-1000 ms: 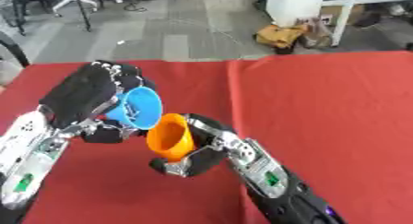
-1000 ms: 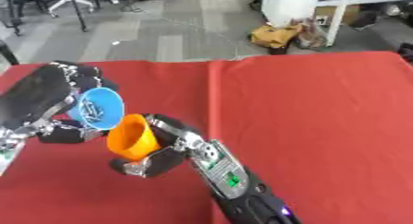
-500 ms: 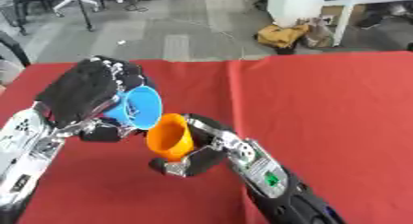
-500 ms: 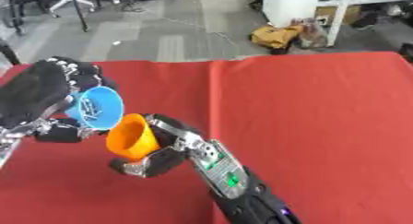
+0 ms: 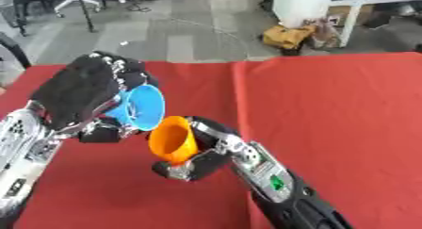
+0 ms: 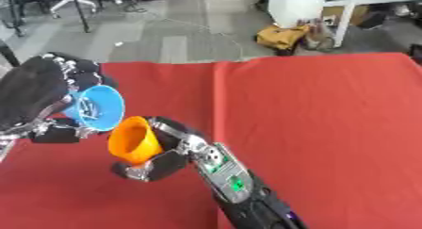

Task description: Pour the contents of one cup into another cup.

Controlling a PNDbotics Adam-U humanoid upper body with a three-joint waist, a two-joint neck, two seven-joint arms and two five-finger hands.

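Note:
My left hand (image 5: 82, 94) is curled round a blue cup (image 5: 142, 107), tipped on its side with its mouth facing right toward the orange cup. Small light bits show inside the blue cup. My right hand (image 5: 204, 156) holds an orange cup (image 5: 172, 139) from below and behind, tilted with its mouth up and toward the left. The blue cup's lower rim sits just above the orange cup's upper rim, nearly touching it. Both cups hang above the red tablecloth (image 5: 329, 105).
The red cloth covers the whole table, with a fold line (image 5: 239, 96) running down its middle. Beyond the far edge lie a grey floor, a yellow bag (image 5: 288, 35) and a white cabinet (image 5: 303, 4).
The left hand with the blue cup has risen slightly. The right hand and orange cup have hardly moved.

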